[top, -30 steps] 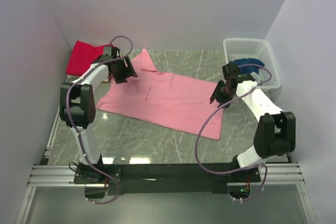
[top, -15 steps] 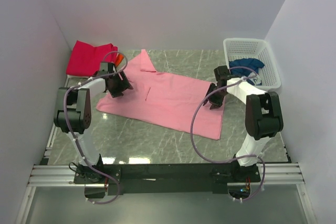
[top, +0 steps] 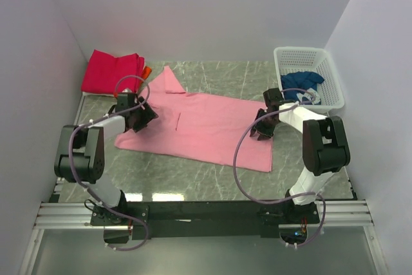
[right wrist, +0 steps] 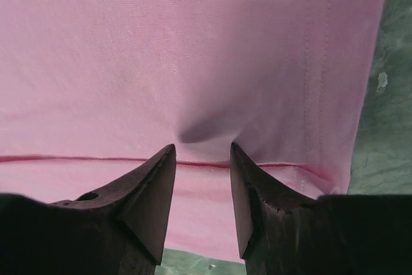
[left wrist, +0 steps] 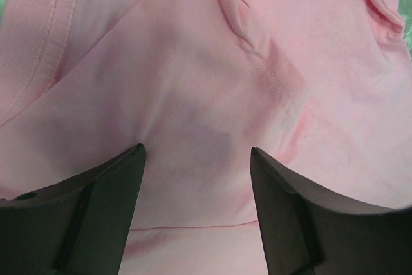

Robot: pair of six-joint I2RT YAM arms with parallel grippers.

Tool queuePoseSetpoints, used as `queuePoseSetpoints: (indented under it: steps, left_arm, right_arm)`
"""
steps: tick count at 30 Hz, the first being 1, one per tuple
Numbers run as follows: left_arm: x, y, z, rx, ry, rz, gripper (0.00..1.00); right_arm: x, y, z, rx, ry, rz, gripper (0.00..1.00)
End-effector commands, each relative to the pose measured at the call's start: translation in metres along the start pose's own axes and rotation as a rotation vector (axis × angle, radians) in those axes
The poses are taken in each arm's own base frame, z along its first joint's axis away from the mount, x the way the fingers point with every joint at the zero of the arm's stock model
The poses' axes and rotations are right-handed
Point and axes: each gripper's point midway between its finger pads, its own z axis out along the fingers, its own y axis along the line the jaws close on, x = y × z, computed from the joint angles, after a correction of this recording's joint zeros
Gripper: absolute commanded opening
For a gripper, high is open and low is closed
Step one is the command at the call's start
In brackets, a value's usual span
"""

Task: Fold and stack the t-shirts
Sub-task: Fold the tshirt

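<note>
On the table [top: 193, 178], the pink tee [top: 206, 127] lies flat under the left gripper [left wrist: 197, 156], jaws wide apart, and the right gripper [right wrist: 202, 148], jaws narrowly apart astride a hem pucker, which may catch only one layer and skew the fold.

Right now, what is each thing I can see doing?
pink tee, lying flat, partly folded.
red tee, folded, far left corner.
orange tee, only a corner shows beside the red tee.
blue tee, bunched up in the basket.
basket, upright.
left fingers, open, on the pink tee near its collar.
right fingers, slightly open, pressing the pink tee's hem.
</note>
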Motion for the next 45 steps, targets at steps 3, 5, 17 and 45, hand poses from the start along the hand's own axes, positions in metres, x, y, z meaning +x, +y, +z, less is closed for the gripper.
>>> queuePoseSetpoints:
  steps: [3,5,17,45]
  left_arm:
    - [0.059,0.068,-0.027,-0.225,0.103,-0.076,0.75]
    - [0.066,0.074,-0.038,-0.229,0.095,-0.089,0.75]
    - [0.095,0.089,-0.091,-0.188,0.045,-0.165,0.77]
    - [-0.042,-0.041,-0.085,0.024,-0.069,0.056,0.8]
  right_arm:
    - [0.06,-0.04,0.0,0.103,0.134,0.024,0.47]
    - [0.07,-0.047,-0.003,0.111,0.143,0.034,0.47]
    - [0.106,-0.068,-0.022,0.101,0.122,0.059,0.47]
    - [-0.028,-0.033,-0.108,0.158,-0.249,0.032,0.48]
